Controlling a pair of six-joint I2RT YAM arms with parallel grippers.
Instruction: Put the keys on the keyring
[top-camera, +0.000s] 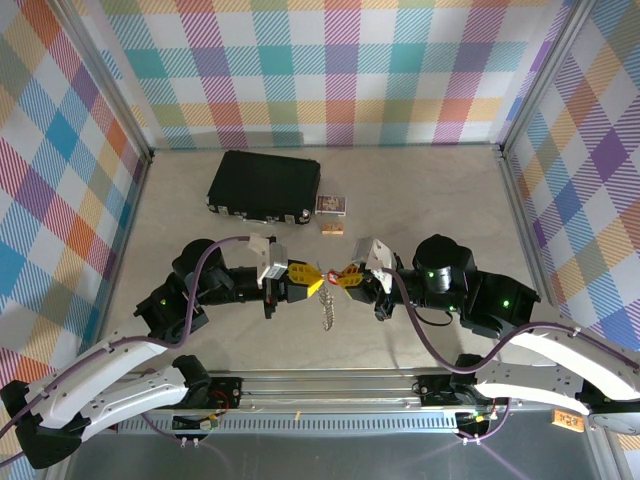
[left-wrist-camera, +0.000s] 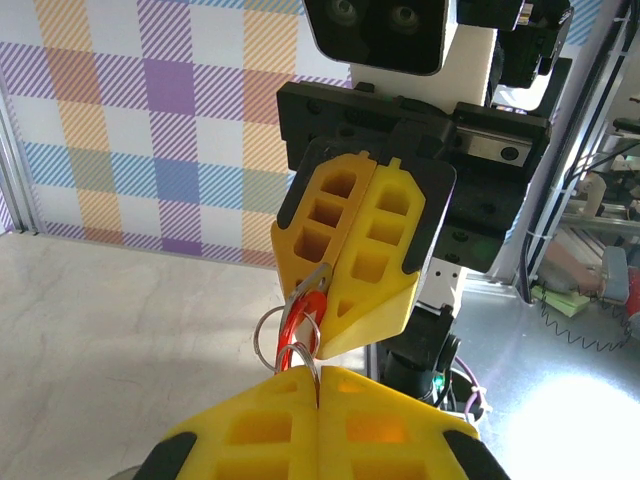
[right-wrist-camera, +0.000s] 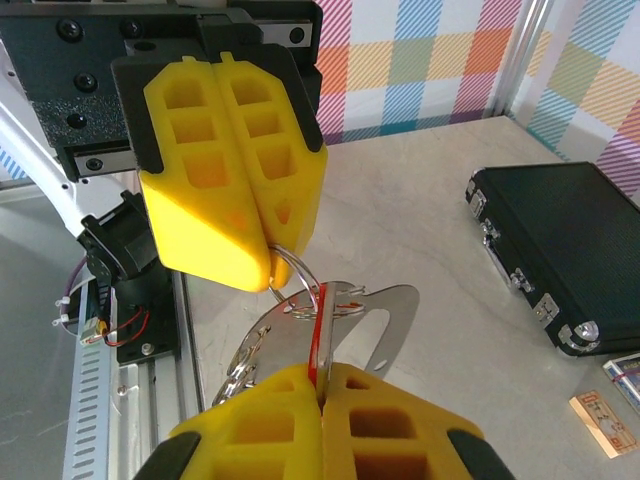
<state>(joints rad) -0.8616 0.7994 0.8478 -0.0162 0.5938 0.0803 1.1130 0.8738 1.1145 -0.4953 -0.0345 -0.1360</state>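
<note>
Both grippers meet tip to tip above the table's middle. My left gripper (top-camera: 312, 281) (left-wrist-camera: 318, 385) is shut on a thin metal ring (left-wrist-camera: 283, 335) of the keyring. The keyring's red tag (top-camera: 329, 272) (right-wrist-camera: 315, 335) stands edge-on in my shut right gripper (top-camera: 343, 279) (right-wrist-camera: 322, 372), pressed against a grey metal piece. The keys (right-wrist-camera: 400, 312), flat silvery pieces with a looped cut-out, hang from the rings just past my right fingertips, and a chain-like string (top-camera: 325, 312) dangles below. In the left wrist view the red tag (left-wrist-camera: 303, 322) sticks out of the right gripper (left-wrist-camera: 335, 310).
A black case (top-camera: 264, 186) (right-wrist-camera: 560, 250) lies at the back of the table. A red-and-white card box (top-camera: 332, 205) and a small tan block (top-camera: 332, 228) (right-wrist-camera: 603, 424) sit beside it. Checkered walls close in the three far sides.
</note>
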